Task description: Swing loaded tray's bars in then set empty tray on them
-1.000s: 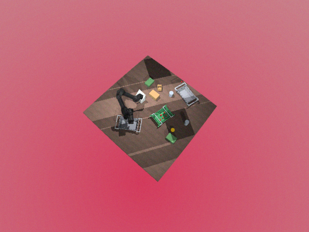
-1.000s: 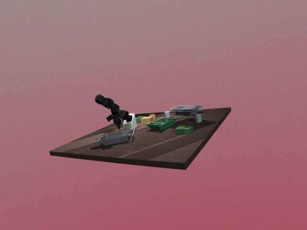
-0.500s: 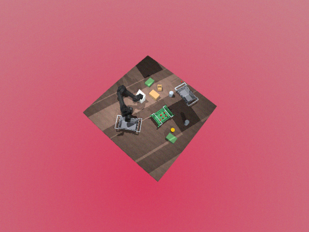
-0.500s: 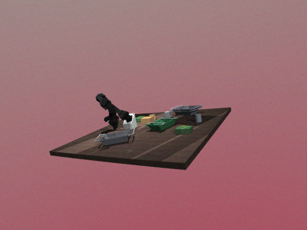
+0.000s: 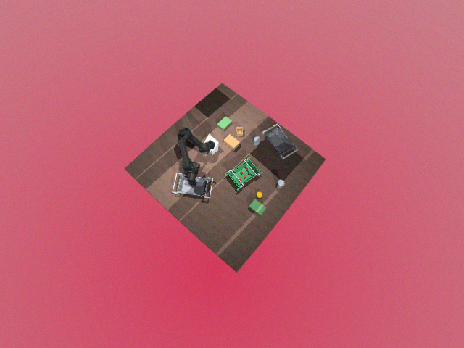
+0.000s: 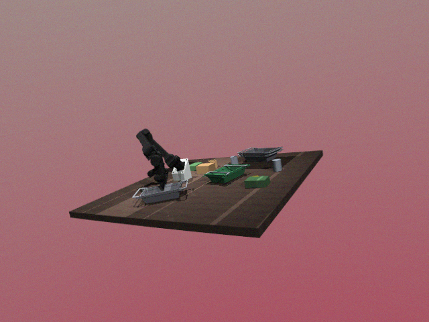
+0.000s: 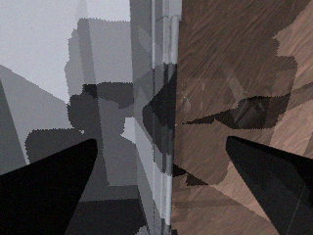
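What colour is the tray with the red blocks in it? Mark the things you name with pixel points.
Green (image 5: 235, 183) (image 6: 226, 175); best seen from the top.

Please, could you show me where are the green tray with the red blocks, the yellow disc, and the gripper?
Green tray (image 5: 234, 181) (image 6: 226, 175): top, floor; exterior, side wall.
Yellow disc (image 5: 259, 195): top, its upper face.
Gripper (image 7: 162, 143): wrist, midway between fingertips.

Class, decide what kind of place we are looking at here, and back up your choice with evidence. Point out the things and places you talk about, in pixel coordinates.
Probably a robotics practice or test bench: a jointed black arm (image 5: 183, 148) (image 6: 148, 147) stands on a wooden tabletop (image 5: 217, 225) (image 6: 194, 218), among trays with swinging bars and plain blocks such as an orange one (image 5: 231, 141) (image 6: 205, 168).
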You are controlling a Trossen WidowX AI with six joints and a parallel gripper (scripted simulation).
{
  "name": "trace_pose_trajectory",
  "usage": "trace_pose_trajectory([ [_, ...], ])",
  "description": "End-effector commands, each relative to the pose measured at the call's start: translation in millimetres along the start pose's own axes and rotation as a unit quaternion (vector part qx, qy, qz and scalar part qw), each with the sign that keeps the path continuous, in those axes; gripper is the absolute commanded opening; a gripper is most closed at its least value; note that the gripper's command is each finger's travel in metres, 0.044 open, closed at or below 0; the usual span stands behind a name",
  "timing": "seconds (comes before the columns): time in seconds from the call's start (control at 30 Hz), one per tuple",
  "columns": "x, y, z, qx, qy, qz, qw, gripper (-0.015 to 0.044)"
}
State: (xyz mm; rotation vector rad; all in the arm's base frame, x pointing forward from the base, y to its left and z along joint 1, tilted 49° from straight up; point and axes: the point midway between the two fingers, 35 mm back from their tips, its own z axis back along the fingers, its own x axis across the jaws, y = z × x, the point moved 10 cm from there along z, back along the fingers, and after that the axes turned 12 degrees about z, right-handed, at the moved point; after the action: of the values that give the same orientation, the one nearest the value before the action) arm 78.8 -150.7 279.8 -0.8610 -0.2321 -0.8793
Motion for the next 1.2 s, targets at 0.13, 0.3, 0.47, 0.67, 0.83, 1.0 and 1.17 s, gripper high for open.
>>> trace_pose_trajectory([
  [0.13,-1.8,-1.0,-21.4,0.001,-0.001,0.002,1.0,0.044],
  [0.3,-3.9,-2.7,-33.3,-0.001,-0.003,0.003,1.0,0.044],
  [0.47,-4.0,-2.8,-33.7,-0.001,-0.003,0.003,1.0,0.0396],
  [0.67,-4.0,-2.8,-33.7,-0.001,-0.003,0.003,1.0,0.0308],
  [0.83,-4.0,-2.8,-33.7,-0.001,-0.003,0.003,1.0,0.0243],
  [1.0,-4.0,-2.8,-33.7,-0.001,-0.003,0.003,1.0,0.0209],
  [1.17,-4.0,-2.8,-33.7,-0.001,-0.003,0.003,1.0,0.0176],
])
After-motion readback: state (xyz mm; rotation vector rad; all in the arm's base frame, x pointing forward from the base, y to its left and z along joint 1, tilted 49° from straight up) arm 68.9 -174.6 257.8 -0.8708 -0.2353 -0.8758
